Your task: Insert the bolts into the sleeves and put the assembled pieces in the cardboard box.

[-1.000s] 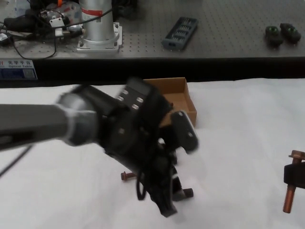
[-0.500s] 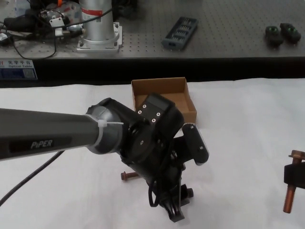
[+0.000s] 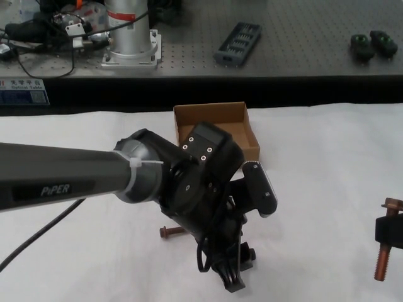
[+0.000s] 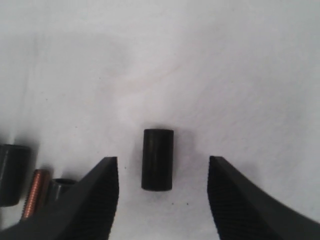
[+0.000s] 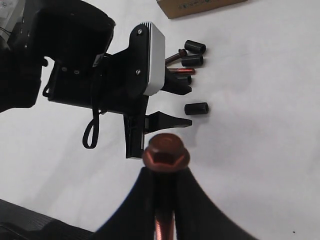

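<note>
The left pincer is hanging low over the white-covered counter with its two ribbed fingers spread wide, holding nothing. A black sleeve is lying on its side between the fingers, with clear gaps on both sides and touching neither. In the right wrist view this same sleeve is sitting just off the tips of the left fingers, a little apart from a small cluster of parts: three more black sleeves lying near each other and two copper bolts lying beside them. At the edge of the left wrist view another sleeve is lying close beside a copper threaded shank. The right pincer is closing firmly on the shank of a copper bolt, whose hexagonal flanged head is sticking out beyond the fingertips. In the high view that arm is sitting at the edge of the counter, well apart from the left arm, with the bolt standing upright, head uppermost. The cardboard box is sitting open on the cloth just beyond the left arm's wrist, and one loose bolt is lying on the cloth beside that arm.
</note>
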